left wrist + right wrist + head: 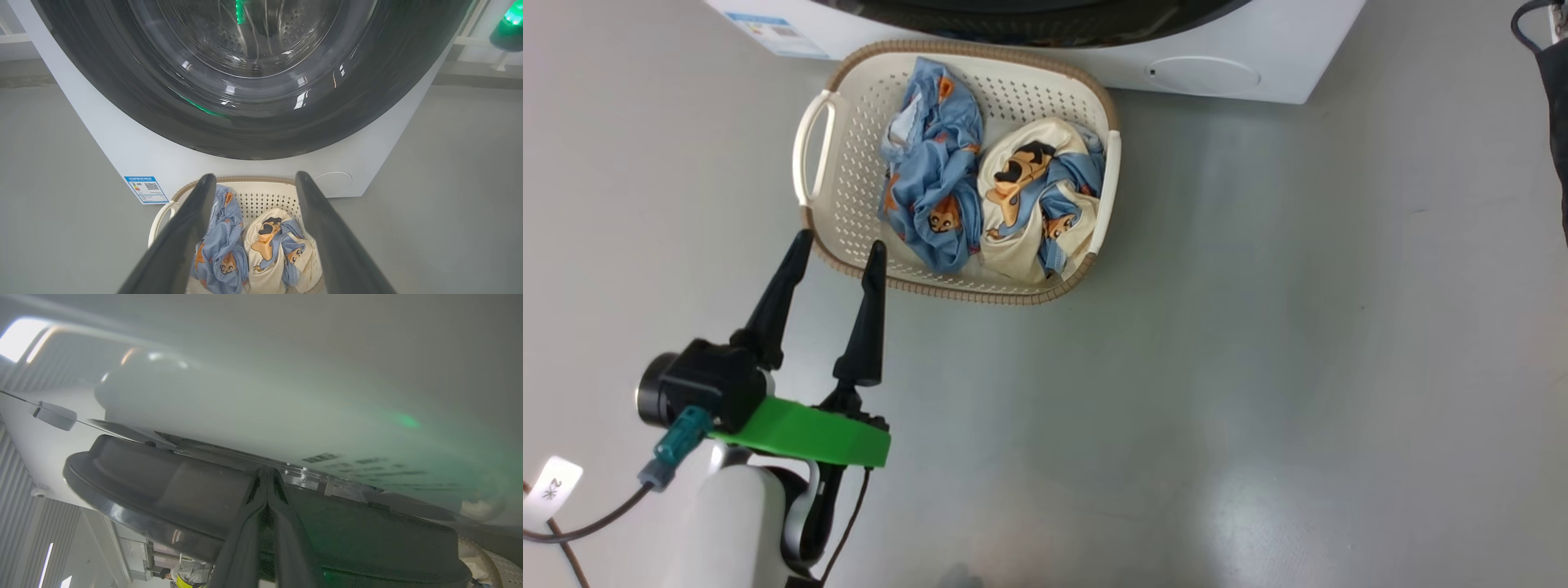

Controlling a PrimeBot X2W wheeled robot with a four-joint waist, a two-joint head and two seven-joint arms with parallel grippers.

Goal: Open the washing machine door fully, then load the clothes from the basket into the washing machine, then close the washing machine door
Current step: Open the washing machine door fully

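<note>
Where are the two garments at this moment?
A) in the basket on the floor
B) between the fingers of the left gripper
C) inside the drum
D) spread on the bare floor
A: the clothes lie side by side in the basket, which stands on the floor before the washing machine.

Left gripper (841,238): is showing two long black fingers (776,298), each narrowing from a broad base to a slim tip.
Finger finish: is looking matte dark grey and smooth in the left wrist view.
Wrist housing (707,380): is showing black and blocky, with a round barrel end.
Green plate (805,433): is showing bright green, flat, with rounded corners.
Connector (682,435): is showing teal with a grey collar.
Cable (596,527): is running thin and dark from the connector, a white tag (551,483) with a black mark beside it.
Forearm (727,523): is showing pale and rounded, with a thin brown wire (847,523) alongside.
Right gripper (267,475): is showing dark, slightly glossy fingers.
</note>
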